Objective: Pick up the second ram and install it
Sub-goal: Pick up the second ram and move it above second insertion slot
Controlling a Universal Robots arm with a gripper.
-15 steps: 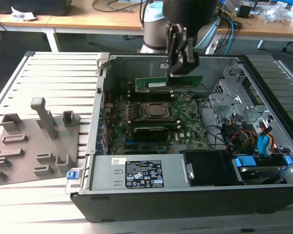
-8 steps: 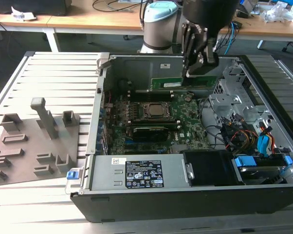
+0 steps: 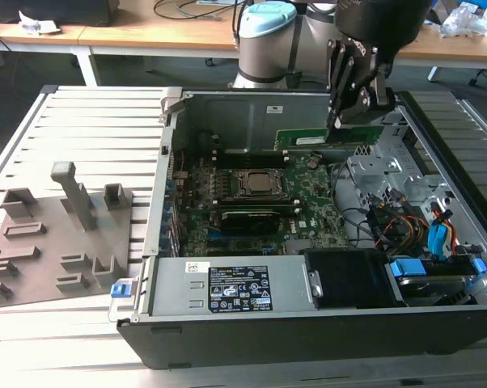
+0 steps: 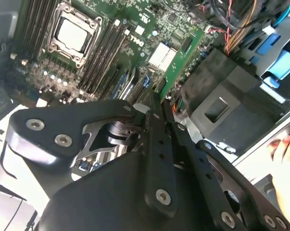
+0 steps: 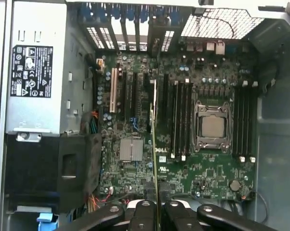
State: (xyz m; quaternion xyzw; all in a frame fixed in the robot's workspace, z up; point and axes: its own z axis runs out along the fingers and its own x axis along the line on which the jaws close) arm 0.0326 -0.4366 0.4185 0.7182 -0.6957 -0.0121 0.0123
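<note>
The gripper [image 3: 346, 121] pinches the top edge of the second ram [image 3: 308, 138], holding it edge-down above the motherboard [image 3: 316, 190] inside the open case [image 3: 158, 234], its length parallel to the memory slots [image 5: 179, 120] beside the processor socket [image 5: 212, 126], presumably for seating.

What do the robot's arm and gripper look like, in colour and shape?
The arm is a silver-grey tube with a light blue joint cap. The gripper is black, with flat linked bars joined by round silver screws.
</note>
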